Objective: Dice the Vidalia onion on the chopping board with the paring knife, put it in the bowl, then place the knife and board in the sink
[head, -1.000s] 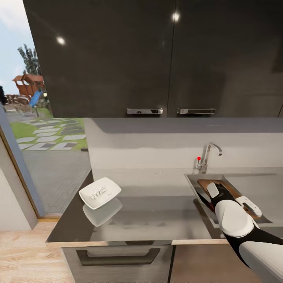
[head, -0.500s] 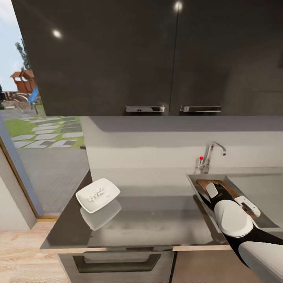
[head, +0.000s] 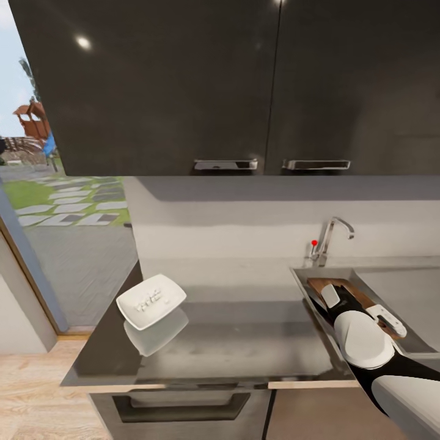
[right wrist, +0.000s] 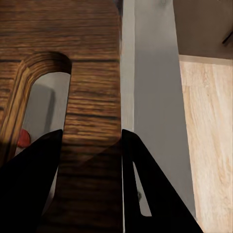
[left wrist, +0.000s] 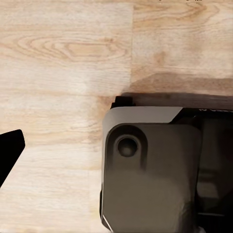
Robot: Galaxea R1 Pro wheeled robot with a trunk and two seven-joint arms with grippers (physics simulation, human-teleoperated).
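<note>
The brown wooden chopping board [head: 362,294] is held tilted above the sink [head: 304,282] at the right. My right gripper [right wrist: 92,133] is shut on the chopping board [right wrist: 92,73], one dark finger in its handle hole, the other at its outer edge. Through that hole shows a small red-orange patch [right wrist: 23,139]; the paring knife cannot be made out for sure. The white bowl [head: 151,300] holding pale diced onion bits sits on the glossy grey countertop [head: 244,333] at the left. One dark fingertip [left wrist: 8,148] of my left gripper hangs over the wooden floor.
A chrome faucet [head: 330,236] with a red knob rises behind the sink. Dark wall cabinets [head: 183,85] hang low above the counter. A drawer with a black bar handle [head: 180,406] lies below. A glass door [head: 55,214] opens to the garden on the left.
The whole head view has shifted slightly, so the camera moved. My right arm and the chopping board have moved along with me over the sink; the bowl has not moved.
</note>
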